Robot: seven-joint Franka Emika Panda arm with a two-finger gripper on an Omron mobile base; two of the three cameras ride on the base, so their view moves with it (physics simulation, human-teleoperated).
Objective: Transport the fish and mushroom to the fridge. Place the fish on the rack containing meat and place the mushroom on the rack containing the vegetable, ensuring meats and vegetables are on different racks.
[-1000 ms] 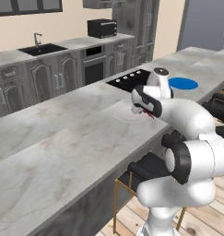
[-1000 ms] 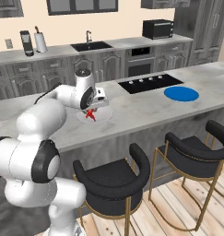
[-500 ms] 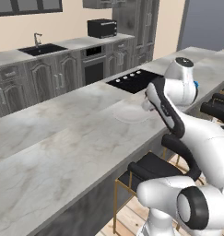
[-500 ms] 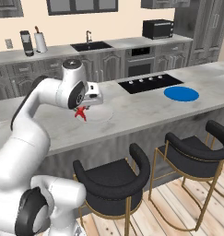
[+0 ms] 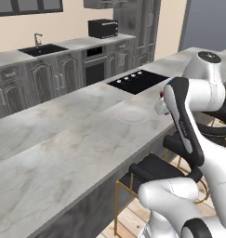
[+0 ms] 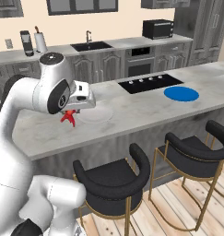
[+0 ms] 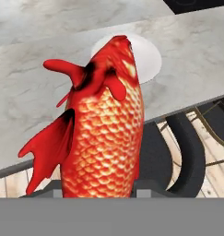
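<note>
The fish (image 7: 102, 133) is bright red-orange with pale, net-like scales down its body, a dark smudge near the head, and solid red fins and tail. In the hand view it stands between the claw (image 7: 97, 191) fingertips, which are set wide apart on either side of its lower body, so the claw holds the fish. Its long axis runs from 6 o'clock up to 12 o'clock in that view, head at the top, one fin spread toward 9 o'clock and the tail fanning out toward 7 o'clock.

In the right base view the fish (image 6: 67, 117) is a small red shape hanging under the claw (image 6: 69, 112), lifted above the marble surface (image 6: 132, 103), just to the 9 o'clock side of a pale round plate (image 6: 94, 114). A blue disc (image 6: 181, 93) lies well apart toward 3 o'clock, near the black cooktop (image 6: 150, 83).

The fingertips themselves show on either side of the fish. In the left base view the arm's own link covers the claw; a red speck (image 5: 162, 94) at its edge may be the fish, too small to be sure, beside the plate (image 5: 131, 114)
</note>
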